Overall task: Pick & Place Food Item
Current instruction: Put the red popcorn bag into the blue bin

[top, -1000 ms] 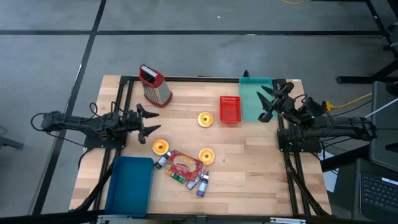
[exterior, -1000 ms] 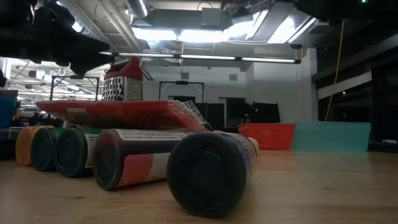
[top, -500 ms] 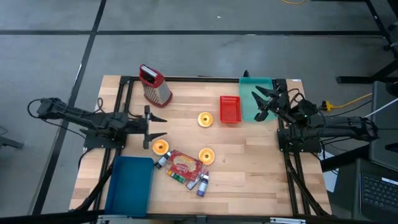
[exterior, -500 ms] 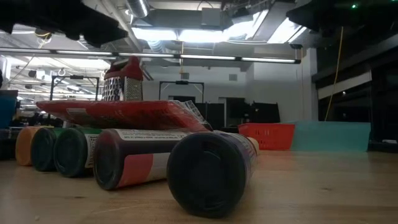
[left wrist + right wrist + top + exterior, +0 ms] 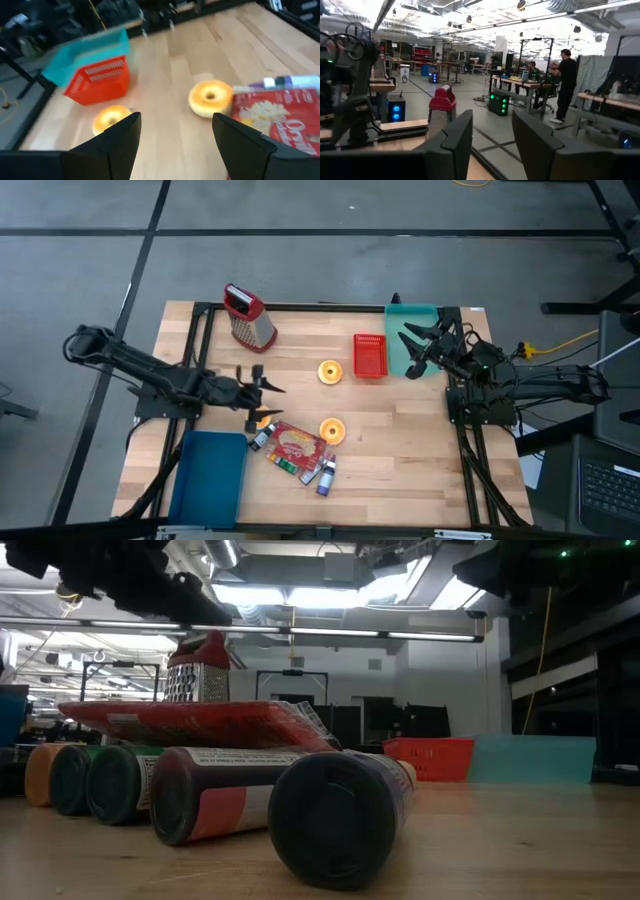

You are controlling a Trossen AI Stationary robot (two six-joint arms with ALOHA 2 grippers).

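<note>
The grater (image 5: 248,318) stands left of the basket (image 5: 370,356), well apart.

Left gripper (image 5: 262,387) left of centre, fingers spread, above donut (image 5: 258,418). Two more donuts (image 5: 330,372) (image 5: 332,431) mid-table. Red basket (image 5: 370,355) beside teal tray (image 5: 412,330), upper right. Right gripper (image 5: 417,352) over tray. Grater (image 5: 247,317) upper left.

Three round yellow-glazed doughnuts lie on the wooden table: one (image 5: 330,372) beside the single red plastic mesh basket (image 5: 370,356), one (image 5: 332,431) near the lone red flat snack packet (image 5: 294,444), and one (image 5: 259,418) under the left arm. There is one metal box grater with a red handle (image 5: 248,318), one teal tray (image 5: 412,338), and one blue rectangular bin (image 5: 210,477). Several small capped bottles (image 5: 325,477) cluster around the packet; the low view shows at least five.
</note>
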